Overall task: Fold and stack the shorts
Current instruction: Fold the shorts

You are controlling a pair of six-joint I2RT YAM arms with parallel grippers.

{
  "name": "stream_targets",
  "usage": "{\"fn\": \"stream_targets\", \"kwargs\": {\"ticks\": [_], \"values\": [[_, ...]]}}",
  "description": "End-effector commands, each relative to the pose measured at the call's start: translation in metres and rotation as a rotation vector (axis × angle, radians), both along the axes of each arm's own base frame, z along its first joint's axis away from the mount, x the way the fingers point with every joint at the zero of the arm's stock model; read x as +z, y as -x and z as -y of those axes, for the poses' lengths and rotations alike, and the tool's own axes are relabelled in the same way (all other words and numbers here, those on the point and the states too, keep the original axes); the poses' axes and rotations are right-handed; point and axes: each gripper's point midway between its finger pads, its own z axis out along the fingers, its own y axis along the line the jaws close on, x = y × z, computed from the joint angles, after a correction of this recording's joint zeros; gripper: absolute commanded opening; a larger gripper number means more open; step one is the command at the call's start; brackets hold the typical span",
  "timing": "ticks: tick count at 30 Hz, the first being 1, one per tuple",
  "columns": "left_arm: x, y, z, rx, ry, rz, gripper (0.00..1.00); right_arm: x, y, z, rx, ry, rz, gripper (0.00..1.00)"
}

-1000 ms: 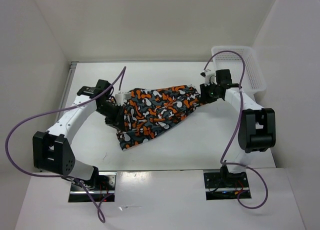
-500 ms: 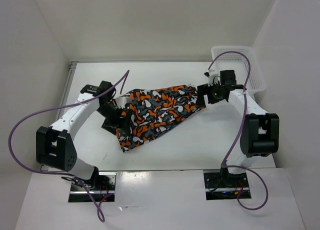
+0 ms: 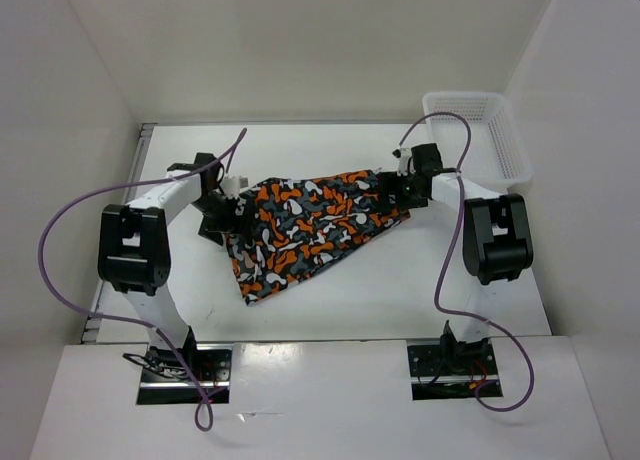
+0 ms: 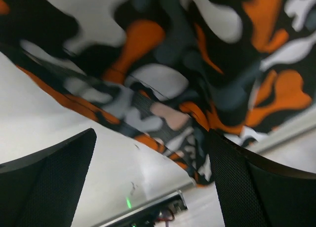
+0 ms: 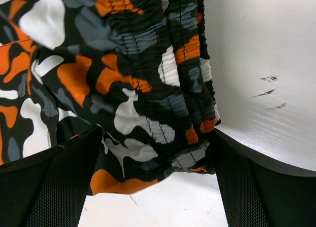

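Right gripper (image 5: 154, 138) is seen open around the gathered waistband of the shorts (image 3: 310, 220), which are spread mid-frame over the table (image 3: 400, 290). The left gripper (image 4: 150, 138) is not gripping yet. Both ends should be held level and taut. Open room is left below; the basket (image 3: 505, 140) stands upper right, close.
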Motion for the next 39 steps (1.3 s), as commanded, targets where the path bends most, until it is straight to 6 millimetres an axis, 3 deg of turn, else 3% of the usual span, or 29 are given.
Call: {"fn": "stream_targets", "kwargs": {"ticks": [1,5,6,8,10,11,12,13,14,21,22,23,27,32,35,39], "values": [[-0.008,-0.039,-0.014,0.018,-0.072,0.104,1.00,0.015,-0.029,-0.009,-0.025,0.010,0.094,0.94],[-0.027,-0.047,-0.010,0.014,-0.055,0.083,0.99,0.004,-0.025,-0.012,-0.029,0.017,0.071,0.79],[-0.028,-0.051,-0.005,0.011,-0.029,0.090,0.95,0.004,-0.025,-0.012,-0.029,0.017,0.071,0.69],[-0.032,-0.055,-0.005,0.017,-0.010,0.087,0.61,0.001,-0.021,-0.015,-0.017,0.001,0.058,0.57],[-0.037,-0.060,-0.001,0.014,0.011,0.074,0.27,-0.001,-0.016,-0.014,-0.017,0.002,0.050,0.35],[-0.031,-0.071,-0.004,0.023,0.012,0.108,0.14,-0.004,-0.013,-0.014,-0.017,0.004,0.041,0.27],[-0.032,-0.074,-0.004,0.023,0.012,0.107,0.09,-0.002,-0.009,-0.009,-0.021,0.027,0.051,0.19],[-0.032,-0.079,-0.007,0.032,0.012,0.113,0.09,-0.001,-0.005,-0.006,-0.027,0.035,0.052,0.07],[-0.027,-0.086,-0.011,0.043,0.013,0.132,0.09,0.000,-0.001,-0.005,-0.019,0.039,0.055,0.02],[-0.003,-0.134,-0.031,0.087,-0.021,0.248,0.11,0.004,0.061,0.000,-0.017,0.026,0.008,0.00],[0.001,-0.138,-0.035,0.096,-0.021,0.260,0.15,0.011,0.067,-0.001,-0.011,0.015,0.019,0.00],[0.006,-0.144,-0.035,0.096,-0.021,0.280,0.35,0.013,0.069,0.000,-0.011,0.014,0.025,0.01],[0.036,-0.149,-0.035,0.097,-0.019,0.354,0.66,0.019,0.073,-0.002,0.018,0.010,0.034,0.17],[0.070,-0.168,-0.047,0.121,-0.058,0.467,0.70,0.019,0.069,-0.001,0.044,0.026,0.052,0.20],[0.068,-0.182,-0.048,0.122,-0.058,0.479,0.70,0.013,0.067,-0.001,0.063,0.038,0.054,0.20],[0.055,-0.202,-0.036,0.097,0.012,0.471,0.59,0.014,0.061,0.001,0.067,0.051,0.068,0.20]]}}
